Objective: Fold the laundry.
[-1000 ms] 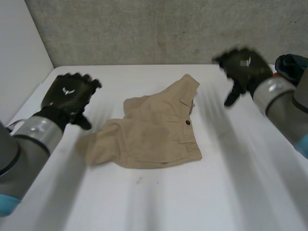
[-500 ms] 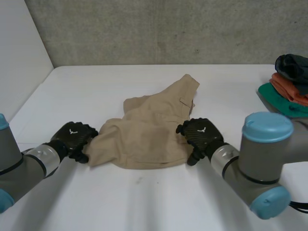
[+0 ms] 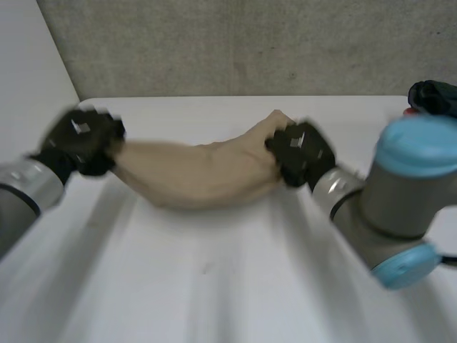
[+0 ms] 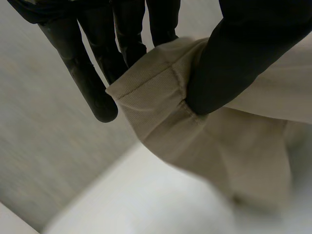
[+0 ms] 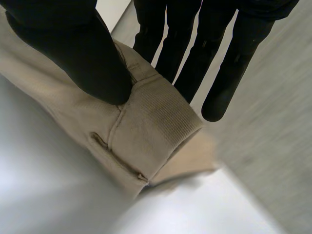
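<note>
One pair of beige shorts [image 3: 203, 175] is held stretched between two black robot hands over the far half of a white worktop [image 3: 235, 286].

A stitched hem corner of the woven cloth is pinched by the left hand [image 3: 80, 139] between thumb and straight fingers [image 4: 122, 29]. The waistband end, with one belt loop [image 5: 117, 156], is pinched the same way by the right hand [image 3: 300, 151]. The middle sags in a smooth curve. One dark garment [image 3: 432, 96] is seen at the worktop's far right corner.
</note>
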Robot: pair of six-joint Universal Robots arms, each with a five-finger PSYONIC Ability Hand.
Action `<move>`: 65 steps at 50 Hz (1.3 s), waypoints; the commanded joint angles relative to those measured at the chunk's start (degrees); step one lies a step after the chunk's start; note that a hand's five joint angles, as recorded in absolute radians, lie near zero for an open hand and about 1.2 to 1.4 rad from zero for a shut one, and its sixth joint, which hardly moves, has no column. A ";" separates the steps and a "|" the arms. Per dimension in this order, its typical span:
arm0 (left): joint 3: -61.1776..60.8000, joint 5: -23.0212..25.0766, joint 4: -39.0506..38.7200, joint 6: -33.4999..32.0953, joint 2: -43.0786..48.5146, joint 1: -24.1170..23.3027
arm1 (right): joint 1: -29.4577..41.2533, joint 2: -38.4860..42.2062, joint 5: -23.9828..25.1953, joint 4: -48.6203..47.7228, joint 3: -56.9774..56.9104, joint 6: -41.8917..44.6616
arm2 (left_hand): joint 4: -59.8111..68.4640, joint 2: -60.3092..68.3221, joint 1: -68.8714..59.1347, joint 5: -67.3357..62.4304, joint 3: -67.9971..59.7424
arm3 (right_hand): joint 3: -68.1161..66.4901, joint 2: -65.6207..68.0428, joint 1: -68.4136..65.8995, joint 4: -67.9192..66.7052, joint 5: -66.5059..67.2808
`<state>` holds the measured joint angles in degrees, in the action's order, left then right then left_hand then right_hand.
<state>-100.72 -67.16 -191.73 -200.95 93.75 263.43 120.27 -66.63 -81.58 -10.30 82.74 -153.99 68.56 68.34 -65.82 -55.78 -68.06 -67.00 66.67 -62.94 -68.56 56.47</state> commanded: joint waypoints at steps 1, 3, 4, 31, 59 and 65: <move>12.71 -2.71 10.82 7.14 -10.33 -0.37 | -1.43 -13.43 -0.25 18.09 -16.69 4.57 | 11.44 11.66 -14.18 -14.22 -11.94 | -13.00 13.33 -17.06 -11.44 13.53; 16.24 -2.71 14.00 7.59 -10.78 -0.37 | -3.19 -14.58 -0.25 21.36 -20.59 4.66 | 11.44 11.66 -14.18 -14.22 -11.94 | -13.00 13.33 -17.06 -11.44 13.53; 17.73 -2.71 15.49 7.67 -10.86 -0.37 | -4.94 -15.19 -0.07 23.55 -23.47 4.66 | 11.44 11.66 -14.18 -14.22 -11.94 | -13.00 13.33 -17.06 -11.44 13.53; 50.00 -10.88 1.39 1.26 26.75 -12.50 | -6.72 7.30 -7.27 -1.45 -31.06 5.19 | 11.44 11.66 -14.18 -14.22 -11.94 | -13.00 13.33 -17.06 -11.44 13.53; 11.10 -20.02 -22.04 1.62 11.90 -13.73 | -5.66 18.89 1.58 -17.30 -26.87 2.55 | 11.44 11.66 -14.18 -14.22 -11.94 | -13.00 13.33 -17.06 -11.44 13.53; 1.76 -20.20 -15.88 -1.19 12.95 -14.61 | -5.66 21.36 3.36 -13.26 -17.98 5.01 | 11.44 11.66 -14.18 -14.22 -11.94 | -13.00 13.33 -17.06 -11.44 13.53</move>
<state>-89.72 -87.23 -213.08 -199.56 105.79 249.60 114.66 -47.83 -80.78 -27.20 55.83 -151.15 68.82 68.62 -65.83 -56.34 -68.35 -68.08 66.67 -62.94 -68.61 57.69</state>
